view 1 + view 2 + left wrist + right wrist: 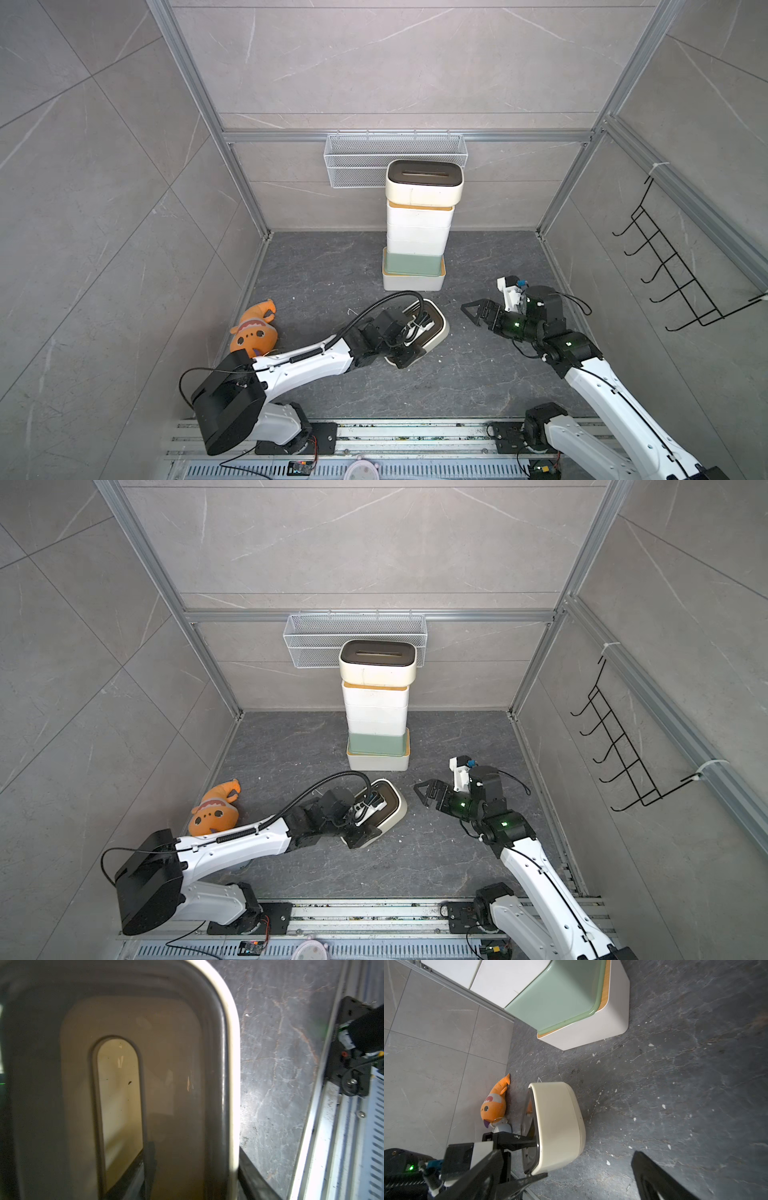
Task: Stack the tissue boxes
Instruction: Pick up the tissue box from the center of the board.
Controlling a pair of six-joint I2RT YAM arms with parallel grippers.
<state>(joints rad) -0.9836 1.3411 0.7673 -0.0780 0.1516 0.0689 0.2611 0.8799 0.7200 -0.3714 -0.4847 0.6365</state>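
One cream box (pixel 558 1126) lay off the stack (pixel 417 224), left fingers (pixel 519 1142) clamped on it. My right fingers (pixel 652 1176) stood apart.

**My two arms: white shells, black joints, black fingers.**

My left arm (pixel 307 365) and right arm (pixel 598 382) wear glossy white covers on the long links and matte black housings at the joints, the biggest a rounded black block (pixel 226 403) on the left. A ribbed black hose (pixel 374 307) and a coiled cable (pixel 305 356) run along the left arm, and thin black wires loop off both. Small green lights (pixel 515 325) glow on the right arm's black joints, where a white camera mount (pixel 509 293) with a blue plug (pixel 521 284) sits at the wrist. My left gripper (pixel 411 338) and right gripper (pixel 469 311) are black, the right's fingers skeletal triangular frames. My black base plates (pixel 328 434) carry small screws.
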